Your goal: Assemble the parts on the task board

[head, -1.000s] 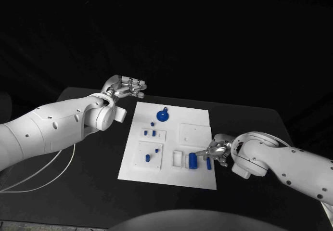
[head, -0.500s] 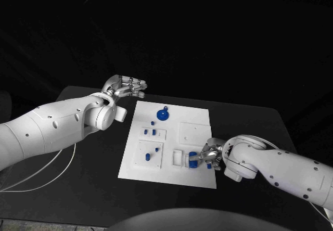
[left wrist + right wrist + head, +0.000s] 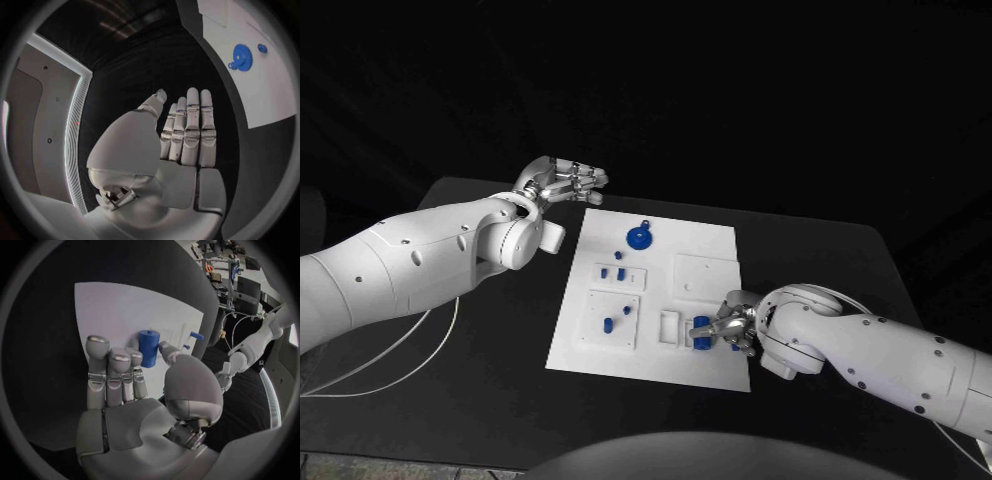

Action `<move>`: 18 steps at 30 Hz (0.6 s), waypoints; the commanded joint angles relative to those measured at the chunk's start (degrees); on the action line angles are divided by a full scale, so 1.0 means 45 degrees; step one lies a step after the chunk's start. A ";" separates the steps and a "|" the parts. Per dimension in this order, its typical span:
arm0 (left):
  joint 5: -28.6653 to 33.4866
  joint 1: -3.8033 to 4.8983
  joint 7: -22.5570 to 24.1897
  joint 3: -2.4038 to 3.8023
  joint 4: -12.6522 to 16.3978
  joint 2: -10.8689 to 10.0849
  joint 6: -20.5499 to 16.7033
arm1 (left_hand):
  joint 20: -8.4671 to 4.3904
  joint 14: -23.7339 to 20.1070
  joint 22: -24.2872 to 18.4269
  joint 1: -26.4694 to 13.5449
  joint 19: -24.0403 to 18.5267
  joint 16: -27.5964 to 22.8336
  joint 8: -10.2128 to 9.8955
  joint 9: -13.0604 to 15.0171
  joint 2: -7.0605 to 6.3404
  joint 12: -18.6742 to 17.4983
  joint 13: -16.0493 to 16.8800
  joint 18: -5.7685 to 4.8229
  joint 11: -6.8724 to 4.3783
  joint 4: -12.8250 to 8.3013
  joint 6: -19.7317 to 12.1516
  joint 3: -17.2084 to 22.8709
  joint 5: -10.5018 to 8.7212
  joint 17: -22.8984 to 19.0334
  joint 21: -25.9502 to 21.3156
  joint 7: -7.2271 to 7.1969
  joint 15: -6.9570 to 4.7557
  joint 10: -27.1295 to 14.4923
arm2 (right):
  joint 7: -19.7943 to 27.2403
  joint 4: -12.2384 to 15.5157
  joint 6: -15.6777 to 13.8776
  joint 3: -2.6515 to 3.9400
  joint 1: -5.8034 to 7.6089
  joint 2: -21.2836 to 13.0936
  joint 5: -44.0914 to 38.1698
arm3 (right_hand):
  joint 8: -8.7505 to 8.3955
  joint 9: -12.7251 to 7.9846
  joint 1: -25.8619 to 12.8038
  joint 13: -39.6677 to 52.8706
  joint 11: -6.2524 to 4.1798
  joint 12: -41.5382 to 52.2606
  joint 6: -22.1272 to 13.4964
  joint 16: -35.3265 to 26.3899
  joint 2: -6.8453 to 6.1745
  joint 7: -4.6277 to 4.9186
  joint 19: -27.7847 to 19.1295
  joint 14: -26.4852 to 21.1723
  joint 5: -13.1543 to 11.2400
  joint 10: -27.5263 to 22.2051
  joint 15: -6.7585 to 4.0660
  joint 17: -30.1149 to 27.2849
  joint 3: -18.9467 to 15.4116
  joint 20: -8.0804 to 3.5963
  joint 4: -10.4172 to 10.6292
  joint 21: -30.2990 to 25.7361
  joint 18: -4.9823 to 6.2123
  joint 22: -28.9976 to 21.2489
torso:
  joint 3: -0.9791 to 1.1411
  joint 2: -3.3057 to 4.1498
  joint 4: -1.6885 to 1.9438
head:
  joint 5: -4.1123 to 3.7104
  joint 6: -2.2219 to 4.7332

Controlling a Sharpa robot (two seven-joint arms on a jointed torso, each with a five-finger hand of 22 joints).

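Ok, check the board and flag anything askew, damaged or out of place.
Nothing stands out. The task board lies flat on the table with no visible damage. The blue cylinder lies on its side at the right hand; whether it is gripped is unclear. The blue gear lies flat near the far edge.

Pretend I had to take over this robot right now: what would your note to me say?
Left hand: open, fingers straight, holding nothing, off the far left corner of the board.
Right hand: at the board's near right part, fingers around the blue cylinder that lies there. Whether it truly grips it I cannot tell.
Parts: blue gear at the far end, small blue pieces in the left middle, more on the square plate nearer the robot.
Done: I cannot tell which parts are seated.
Left: handle the cylinder, then the remaining pieces.
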 commanded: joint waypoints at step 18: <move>-0.0070 -0.0001 -0.0229 -0.0005 -0.0048 0.0016 0.0392 | 0.0098 -0.0137 -0.0288 -0.0185 0.0065 -0.0034 -0.0056 0.0003 0.0055 -0.0073 -0.0004 -0.0170 0.0043 0.0204 -0.0207 -0.0258 -0.0225 0.0029 -0.0114 0.0035 0.0009 -0.0134 | -0.0325 -0.0355 -0.0631 -0.0098 -0.0018 0.0114 0.1174 | -0.0096 0.1038 0.0122 -0.0334 -0.0110 -0.0534 -0.0060 -0.0192 0.0901 -0.0179 0.0622 0.0106 0.3788 -0.0196 -0.0061 -0.0045 0.2554 -0.0116 -0.3393 0.0109 -0.0271 0.0217 | -0.0012 -0.0017 0.0040 | 0.0042 -0.0003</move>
